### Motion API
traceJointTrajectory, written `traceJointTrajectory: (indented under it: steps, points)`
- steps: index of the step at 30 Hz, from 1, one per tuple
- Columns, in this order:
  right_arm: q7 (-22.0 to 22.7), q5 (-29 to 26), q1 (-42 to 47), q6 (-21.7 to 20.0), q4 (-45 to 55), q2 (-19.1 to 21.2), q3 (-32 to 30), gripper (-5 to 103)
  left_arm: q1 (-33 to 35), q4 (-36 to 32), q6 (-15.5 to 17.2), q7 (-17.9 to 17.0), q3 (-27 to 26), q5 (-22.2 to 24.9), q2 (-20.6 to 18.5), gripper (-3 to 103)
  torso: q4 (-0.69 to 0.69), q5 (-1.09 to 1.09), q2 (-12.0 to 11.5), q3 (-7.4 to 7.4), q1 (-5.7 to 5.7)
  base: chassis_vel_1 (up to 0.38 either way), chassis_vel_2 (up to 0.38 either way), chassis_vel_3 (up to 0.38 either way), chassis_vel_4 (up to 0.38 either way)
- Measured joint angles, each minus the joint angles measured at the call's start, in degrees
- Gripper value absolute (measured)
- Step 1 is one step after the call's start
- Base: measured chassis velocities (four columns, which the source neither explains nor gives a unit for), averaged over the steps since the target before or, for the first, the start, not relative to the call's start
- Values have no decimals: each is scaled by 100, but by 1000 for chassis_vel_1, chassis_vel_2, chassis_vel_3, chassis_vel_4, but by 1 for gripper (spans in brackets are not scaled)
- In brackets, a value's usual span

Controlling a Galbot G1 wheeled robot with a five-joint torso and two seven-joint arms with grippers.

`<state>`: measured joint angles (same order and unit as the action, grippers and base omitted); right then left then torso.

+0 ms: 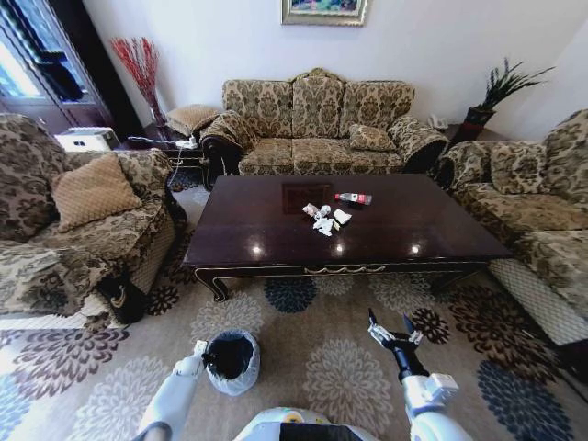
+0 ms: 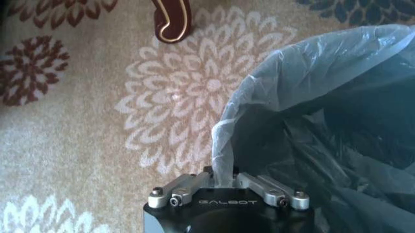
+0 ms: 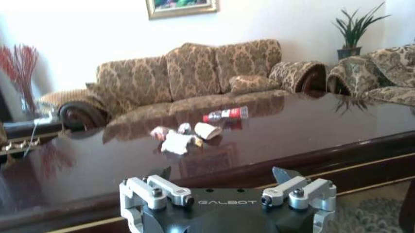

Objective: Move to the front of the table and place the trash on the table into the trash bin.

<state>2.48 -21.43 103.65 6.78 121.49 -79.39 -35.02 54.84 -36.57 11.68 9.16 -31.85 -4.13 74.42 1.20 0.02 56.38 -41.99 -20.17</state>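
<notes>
Left pincer (image 1: 201,349) low over the carpet, clamped narrow on the pale bag rim of the trash bin (image 1: 230,360); from the wrist, fingers (image 2: 256,183) pinching the plastic liner (image 2: 279,87). Right pincer (image 1: 392,329) raised short of the table (image 1: 276,243), spread wide and holding nothing, fingertips (image 3: 285,173) apart before the gold-trimmed edge. Out on the glossy dark top, near its middle: crumpled paper scraps (image 1: 323,220) huddled together, small plastic bottle (image 1: 354,197) with a red label lying on its side just beyond them, toward the patterned sofa (image 1: 317,124).
</notes>
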Motion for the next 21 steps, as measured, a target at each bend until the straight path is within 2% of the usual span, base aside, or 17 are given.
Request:
traceJointTrajectory:
  steps: [2,7,13,15,17,20,21]
  points:
    - [-39,-100,11,48,29,-4,-2,100,37,-51,-16,3,-9,90,-4,2,-1,-2,0,0,0,0,0,0,0]
    - [-124,-90,-40,197,37,-11,36,100,182,-262,-24,10,-21,407,-32,2,-2,-5,0,0,0,0,0,0,0]
    - [17,94,-135,203,23,-34,112,100,447,-607,12,9,-34,792,-65,0,-2,-4,0,0,0,0,0,0,0]
    - [31,126,-192,176,23,-61,125,100,761,-999,112,-10,-49,1057,-124,0,-1,-3,0,0,0,0,0,0,0]
    - [20,124,-204,166,23,-68,124,100,843,-1101,133,-16,-54,1109,-142,0,-2,-3,0,0,0,0,0,0,0]
    - [-59,68,-303,174,-34,-103,127,100,1520,-1931,267,-62,-163,1441,-317,0,4,-4,0,-1,0,0,0,0,0]
    - [-59,68,-303,174,-34,-103,127,100,1520,-1931,267,-62,-163,1441,-317,0,4,-4,0,-1,0,0,0,0,0]
